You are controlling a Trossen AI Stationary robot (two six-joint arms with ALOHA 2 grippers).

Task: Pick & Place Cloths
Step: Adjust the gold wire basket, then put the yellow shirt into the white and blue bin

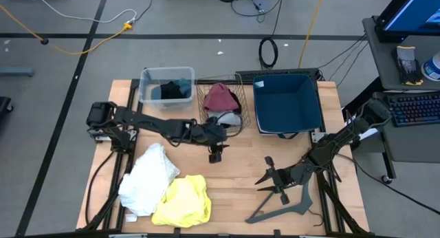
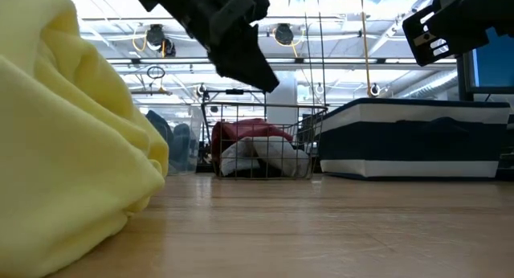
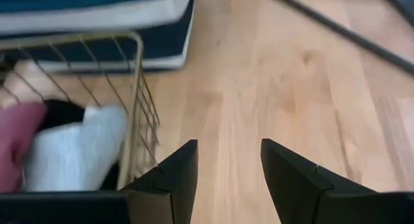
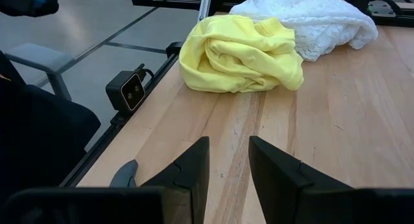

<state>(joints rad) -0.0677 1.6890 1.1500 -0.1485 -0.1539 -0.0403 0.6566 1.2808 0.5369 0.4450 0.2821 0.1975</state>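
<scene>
A white cloth (image 1: 146, 175) and a yellow cloth (image 1: 184, 201) lie bunched on the wooden table's near left, also in the right wrist view as white cloth (image 4: 310, 17) and yellow cloth (image 4: 239, 52). A maroon cloth (image 1: 221, 97) and a pale grey cloth (image 3: 77, 153) lie in a wire basket (image 1: 237, 80). Dark and blue cloths (image 1: 172, 90) lie in a clear bin. My left gripper (image 3: 226, 146) hovers open and empty above bare wood just near of the basket (image 1: 217, 155). My right gripper (image 4: 228, 143) stands open and empty at the near right (image 1: 269, 175), pointing toward the yellow cloth.
A dark blue bin (image 1: 287, 104) stands at the far right beside the basket. A dark grey clothes hanger (image 1: 285, 205) lies on the table under the right arm. Bare wood (image 1: 240, 176) lies between the two grippers. A small camera (image 4: 132, 89) sits at the near edge.
</scene>
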